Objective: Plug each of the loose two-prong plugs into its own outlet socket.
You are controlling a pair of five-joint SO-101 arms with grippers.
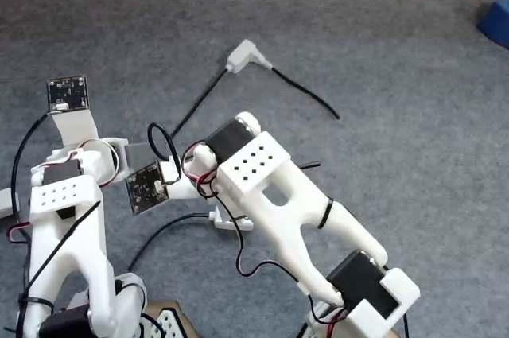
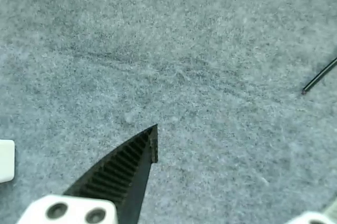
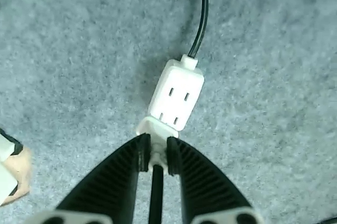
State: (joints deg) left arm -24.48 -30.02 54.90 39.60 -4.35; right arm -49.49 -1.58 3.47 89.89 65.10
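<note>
While plug point(image 3: 153, 127) in R end effector point(image 3: 157, 148)

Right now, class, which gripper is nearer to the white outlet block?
Right. The right gripper is at the outlet block, jaws shut on a plug held above its end. The left gripper hangs over bare carpet, apart from the block.

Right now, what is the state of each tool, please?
Left tool: open, holding nothing.
Right tool: closed on the white plug.

Prongs hidden where plug point(image 3: 156, 129) overlaps outlet socket point(image 3: 176, 93) in view; white object point(image 2: 5, 161) cut by edge.
</note>
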